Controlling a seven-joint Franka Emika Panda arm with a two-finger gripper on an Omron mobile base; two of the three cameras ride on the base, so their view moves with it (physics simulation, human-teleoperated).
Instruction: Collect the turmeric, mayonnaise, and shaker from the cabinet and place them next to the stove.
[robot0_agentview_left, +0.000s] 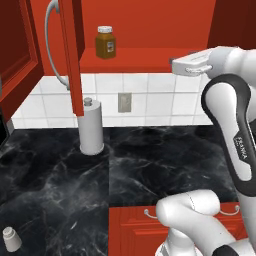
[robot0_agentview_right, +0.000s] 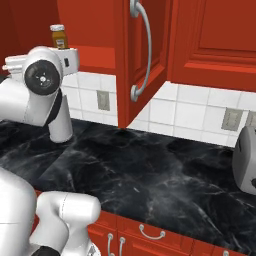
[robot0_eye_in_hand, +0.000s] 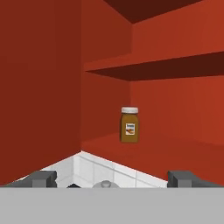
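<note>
The gripper (robot0_eye_in_hand: 111, 180) is standing with its two dark fingertips (robot0_eye_in_hand: 41, 178) spread wide and nothing between them, facing into the open red cabinet (robot0_eye_in_hand: 39, 87). On the black marble counter (robot0_agentview_left: 150, 165), the small pale shaker (robot0_agentview_left: 11, 239) is sitting at the near left edge in the left base view, well apart from the arm. Farther back, the white paper-towel roll (robot0_agentview_left: 91, 127) is standing upright against the tiled wall (robot0_agentview_left: 155, 102), beside a grey outlet plate (robot0_agentview_left: 124, 102). A toaster (robot0_agentview_right: 246, 160) is resting at the counter's right end. Farthest away, the turmeric (robot0_eye_in_hand: 129, 125) jar is standing upright on the cabinet's lower shelf (robot0_agentview_left: 145, 57), behind the swung-open door with its curved silver handle (robot0_agentview_right: 141, 47).
</note>
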